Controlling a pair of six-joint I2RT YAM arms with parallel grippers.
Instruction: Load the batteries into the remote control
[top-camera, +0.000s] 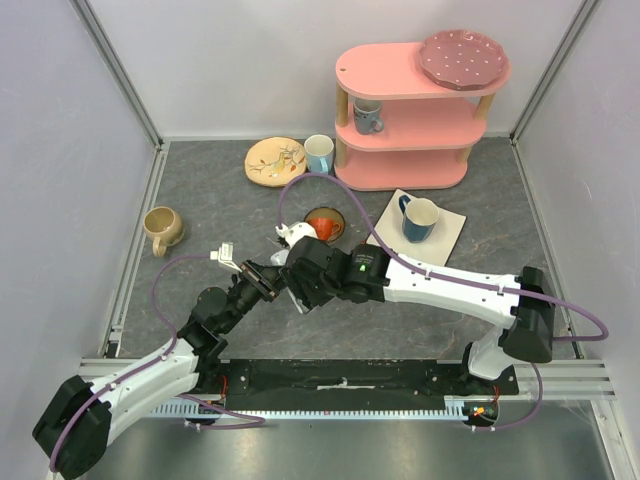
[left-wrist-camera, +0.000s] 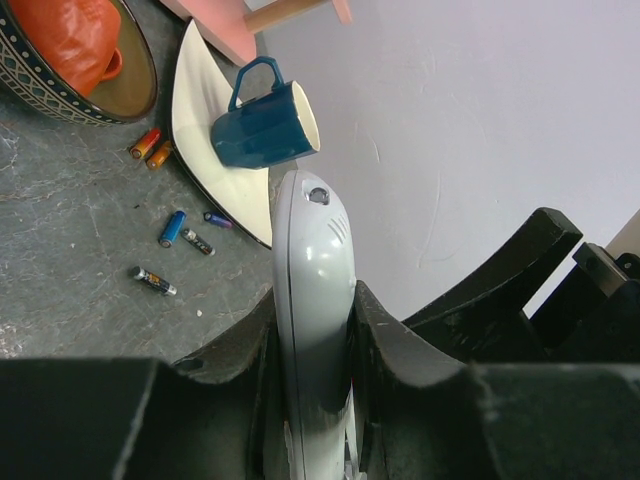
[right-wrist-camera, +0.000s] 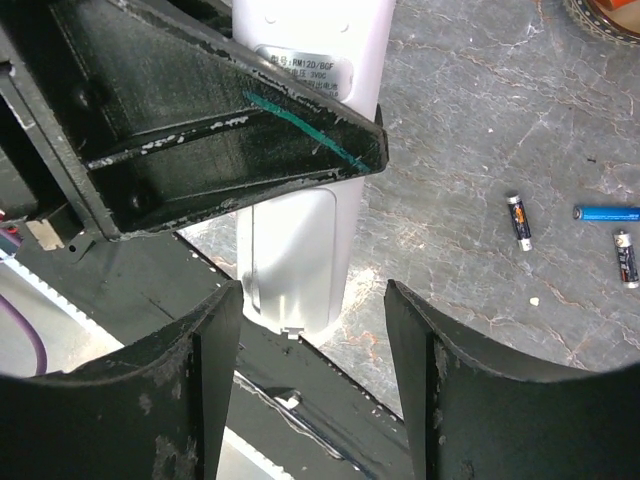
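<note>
My left gripper (left-wrist-camera: 313, 300) is shut on the white remote control (left-wrist-camera: 312, 240) and holds it edge-on above the table, its rounded end pointing toward the blue mug. In the top view the left gripper (top-camera: 262, 278) meets my right gripper (top-camera: 298, 278) mid-table, with the remote's tip (top-camera: 288, 235) sticking out. My right gripper (right-wrist-camera: 312, 295) is open, its jaws on either side of the remote's (right-wrist-camera: 300, 230) lower end without touching it. Several batteries lie loose on the table: a blue one (left-wrist-camera: 172, 228), dark ones (left-wrist-camera: 155, 281), orange ones (left-wrist-camera: 145, 143). Three show in the right wrist view, such as a dark one (right-wrist-camera: 520, 221).
A blue mug (top-camera: 420, 218) stands on a white napkin (top-camera: 450, 238). An orange cup sits in a patterned dish (top-camera: 323, 226) just behind the grippers. A tan mug (top-camera: 163, 228) is at left. A plate (top-camera: 274, 160), a cup (top-camera: 319, 153) and a pink shelf (top-camera: 405, 110) stand at the back.
</note>
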